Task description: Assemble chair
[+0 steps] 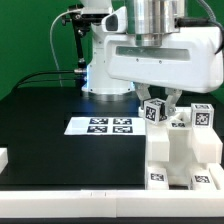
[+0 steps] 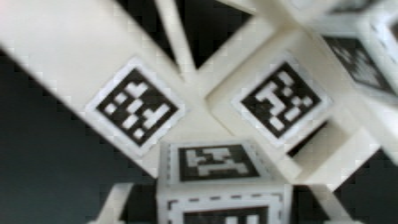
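White plastic chair parts under the pincer

Directly below the pincer (image 1: 160, 100), at the black worktop's (image 1: 40, 120) edge, the blocky chair (image 1: 180, 150) cluster stands, right beside the marker board (image 1: 100, 126); the pincer looks closed on a tagged piece (image 2: 267, 100), though blur hides the contact. The parts look stiff, light and rather slick, so I would grip flat opposing faces, never edges.
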Tool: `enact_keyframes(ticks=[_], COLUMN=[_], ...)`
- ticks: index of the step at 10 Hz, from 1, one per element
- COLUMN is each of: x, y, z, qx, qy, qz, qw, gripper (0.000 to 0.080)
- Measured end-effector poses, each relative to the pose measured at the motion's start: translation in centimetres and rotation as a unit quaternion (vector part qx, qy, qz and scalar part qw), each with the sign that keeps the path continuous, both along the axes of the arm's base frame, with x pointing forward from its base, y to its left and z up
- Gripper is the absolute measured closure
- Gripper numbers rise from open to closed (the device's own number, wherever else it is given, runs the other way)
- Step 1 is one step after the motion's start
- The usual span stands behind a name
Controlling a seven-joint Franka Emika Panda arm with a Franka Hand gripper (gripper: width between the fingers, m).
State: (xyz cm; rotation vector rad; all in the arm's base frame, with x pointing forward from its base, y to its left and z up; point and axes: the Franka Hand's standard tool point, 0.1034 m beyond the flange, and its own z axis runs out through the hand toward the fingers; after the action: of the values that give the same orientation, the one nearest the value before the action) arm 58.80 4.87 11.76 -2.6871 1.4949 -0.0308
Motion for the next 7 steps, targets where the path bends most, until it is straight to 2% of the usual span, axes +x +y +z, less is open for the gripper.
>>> enact_keyframes(ticks=[1,3,5,6,7], x=[0.19,0.50,0.45,0.43,0.40], y=[-0.01,-0.06,-0.09,-0.09,-0.06], z=[0.01,-0.05,-0.10,-0.13,-0.12], qx=[0.003,0.023,0.025,0.025,0.022], qy=[-0.006,-0.021,-0.021,-0.021,-0.020], qz=[-0.084,-0.222,-0.225,-0.225,-0.196], qw=[0.996,0.975,0.974,0.974,0.980], gripper=[0.0518,0.0518,0.0492,0.0310,0.0310])
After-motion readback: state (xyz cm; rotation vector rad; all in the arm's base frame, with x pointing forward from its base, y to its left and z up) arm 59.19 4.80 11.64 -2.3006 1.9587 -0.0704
